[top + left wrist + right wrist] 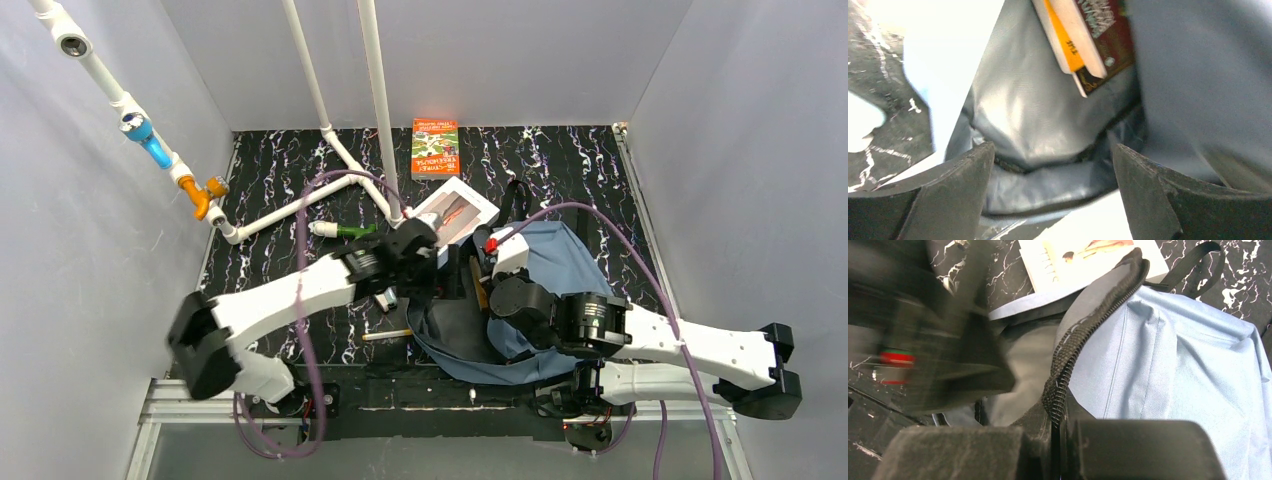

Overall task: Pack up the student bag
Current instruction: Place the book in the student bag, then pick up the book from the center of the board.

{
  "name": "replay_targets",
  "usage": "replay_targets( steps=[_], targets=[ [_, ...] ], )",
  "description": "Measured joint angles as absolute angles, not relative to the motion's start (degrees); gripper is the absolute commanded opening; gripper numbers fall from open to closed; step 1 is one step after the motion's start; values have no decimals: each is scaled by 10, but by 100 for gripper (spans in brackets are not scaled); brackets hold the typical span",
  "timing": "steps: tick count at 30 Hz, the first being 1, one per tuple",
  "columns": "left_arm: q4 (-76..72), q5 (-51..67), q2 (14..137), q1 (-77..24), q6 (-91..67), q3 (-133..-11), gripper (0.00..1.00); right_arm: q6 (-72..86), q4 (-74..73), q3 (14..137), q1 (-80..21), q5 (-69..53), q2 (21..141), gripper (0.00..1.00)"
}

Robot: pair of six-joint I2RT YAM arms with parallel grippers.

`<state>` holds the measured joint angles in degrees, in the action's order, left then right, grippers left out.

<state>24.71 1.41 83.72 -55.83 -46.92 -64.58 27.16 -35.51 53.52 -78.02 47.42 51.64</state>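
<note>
Now the student bag lies on the worktop before the right arm. The right fingers clamp its zipper edge. The left fingers are spread apart directly over its open mouth, with books beyond.

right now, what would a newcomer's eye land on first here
The slate-blue student bag lies open mid-table, its zipper edge pinched by the right fingers. The left fingers spread wide over its mouth, with books already inside. An orange book lies at the table's far edge.
</note>
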Motion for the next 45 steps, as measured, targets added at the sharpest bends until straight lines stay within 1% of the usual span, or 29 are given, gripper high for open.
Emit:
replay_targets(
  steps=[1,2,3,5,6,8,10,11,13,16,20,23,27,29,31,35,36,38,39,40,41,43,45],
  targets=[
    [256,9,800,-558,-463,-638,95,272,-350,529,-780,474,517,5],
    [265,3,754,-558,-457,-627,98,272,-345,522,-780,473,518,13],
    [279,-4,706,-558,-449,-618,98,273,-337,516,-780,469,522,25],
    [306,-21,615,-557,-436,-612,98,278,-314,505,-779,448,537,54],
    [319,-32,570,-556,-430,-612,98,281,-298,500,-775,431,547,62],
    [343,-60,499,-553,-422,-612,98,280,-247,485,-750,343,576,69],
    [373,-95,438,-550,-417,-612,98,283,-205,479,-707,252,611,80],
    [385,-111,416,-549,-415,-612,98,281,-183,479,-682,211,630,87],
    [406,-138,389,-548,-415,-612,98,273,-163,490,-648,161,667,98],
    [428,-167,367,-548,-415,-608,98,250,-167,543,-632,147,715,98],
    [451,-181,359,-548,-416,-603,98,228,-161,648,-611,212,772,98],
    [454,-182,354,-548,-416,-600,98,213,-130,692,-570,260,812,98],
    [456,-180,351,-548,-418,-589,98,188,-93,728,-503,270,890,98],
    [457,-176,350,-548,-421,-580,98,171,-84,758,-478,269,946,91],
    [457,-173,350,-548,-425,-567,98,158,-83,783,-469,263,995,87],
    [455,-171,354,-548,-429,-546,98,149,-84,818,-471,250,1070,85],
    [455,-171,361,-548,-429,-544,98,156,-85,819,-473,260,1086,85],
    [453,-171,378,-548,-429,-544,98,168,-90,824,-476,289,1107,90],
    [450,-171,391,-548,-428,-544,98,175,-90,832,-475,316,1120,90],
    [448,-170,399,-548,-426,-544,98,179,-87,862,-470,347,1143,90],
    [447,-166,403,-548,-423,-544,98,182,-79,905,-459,359,1175,93],
    [437,-163,413,-548,-422,-543,98,186,-72,982,-431,357,1233,98],
    [433,-158,394,-548,-428,-540,98,159,-44,1094,-408,336,1323,98]
  ],
)
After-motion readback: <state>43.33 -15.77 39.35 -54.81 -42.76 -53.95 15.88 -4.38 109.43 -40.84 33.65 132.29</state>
